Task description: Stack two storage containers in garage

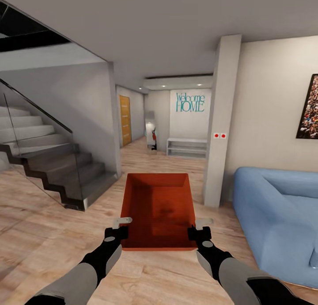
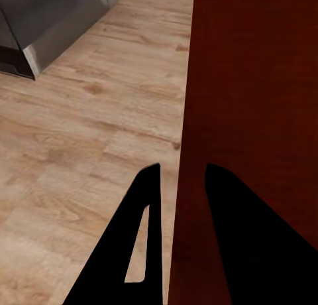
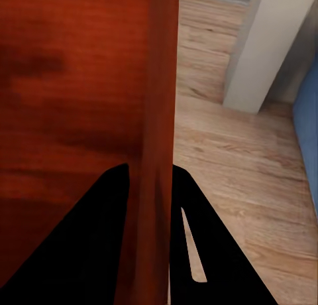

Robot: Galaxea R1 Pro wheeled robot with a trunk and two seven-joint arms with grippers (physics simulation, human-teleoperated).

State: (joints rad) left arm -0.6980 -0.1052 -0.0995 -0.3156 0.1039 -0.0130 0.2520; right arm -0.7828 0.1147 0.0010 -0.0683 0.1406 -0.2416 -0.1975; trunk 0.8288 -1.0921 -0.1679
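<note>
The robot stood on the light wood plank floor holding one orange-red storage container out in front, level, between the staircase and the blue sofa. The left gripper pinched the bin's left wall, one of the fingers on each face; the right gripper clamped the opposite wall likewise. The bin looked stiff, light and smooth-walled, so slipping seemed possible; gripping both rims suited it.
</note>
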